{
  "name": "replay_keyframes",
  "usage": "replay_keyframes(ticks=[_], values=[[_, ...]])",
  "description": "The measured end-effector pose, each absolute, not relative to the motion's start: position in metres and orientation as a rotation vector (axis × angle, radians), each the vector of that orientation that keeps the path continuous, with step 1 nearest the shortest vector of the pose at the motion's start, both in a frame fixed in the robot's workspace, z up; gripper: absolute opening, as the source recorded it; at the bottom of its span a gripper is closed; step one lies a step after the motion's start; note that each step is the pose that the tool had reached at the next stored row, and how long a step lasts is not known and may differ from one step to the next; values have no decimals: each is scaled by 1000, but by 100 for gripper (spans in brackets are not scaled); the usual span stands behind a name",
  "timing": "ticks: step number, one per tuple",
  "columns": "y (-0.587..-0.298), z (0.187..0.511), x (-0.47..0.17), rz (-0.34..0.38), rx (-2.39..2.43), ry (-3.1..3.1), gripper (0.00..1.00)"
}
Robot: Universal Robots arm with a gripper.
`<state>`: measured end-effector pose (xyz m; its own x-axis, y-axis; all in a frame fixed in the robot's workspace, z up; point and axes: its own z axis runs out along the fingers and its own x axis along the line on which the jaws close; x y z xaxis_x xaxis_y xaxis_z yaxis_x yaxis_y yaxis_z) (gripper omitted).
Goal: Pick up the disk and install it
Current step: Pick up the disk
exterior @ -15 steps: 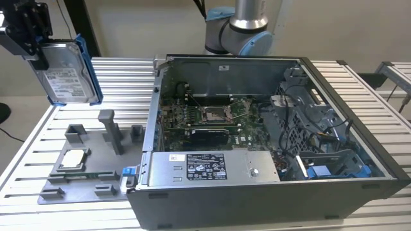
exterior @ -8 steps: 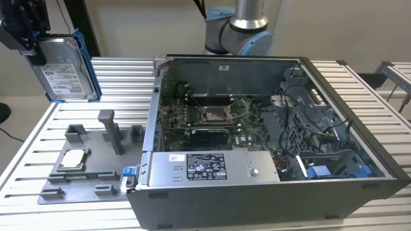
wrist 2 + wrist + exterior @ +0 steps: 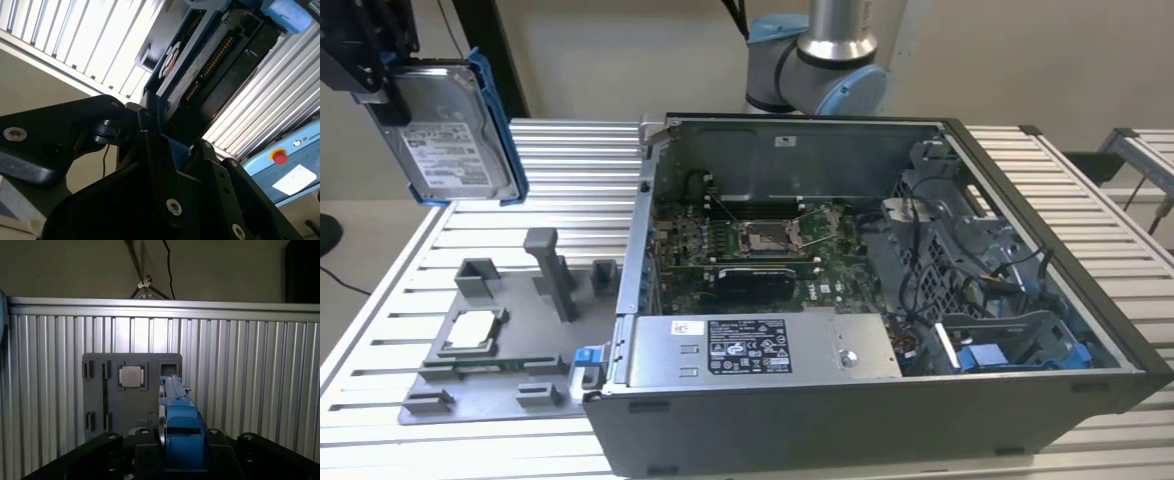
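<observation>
Your pickup is done: the gripper is clamped on the disk, held upright in the air well apart from the open computer case, off toward the exterior view's left; it is not yet installed. The first wrist view shows the grey fixture and chip beyond the disk, while the exterior view shows the case.

Soft, even light in the exterior view, shadows faint. In the second wrist view the worktop beyond the hand glares white; the hand itself sits in dark shadow.
</observation>
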<state>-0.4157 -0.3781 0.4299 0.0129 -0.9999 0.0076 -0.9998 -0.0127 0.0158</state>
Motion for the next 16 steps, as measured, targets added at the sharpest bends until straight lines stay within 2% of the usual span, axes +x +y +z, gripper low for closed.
replay_keyframes(ticks=[16], values=[[-378, 447, -416, -8, 2223, -2195, 0]])
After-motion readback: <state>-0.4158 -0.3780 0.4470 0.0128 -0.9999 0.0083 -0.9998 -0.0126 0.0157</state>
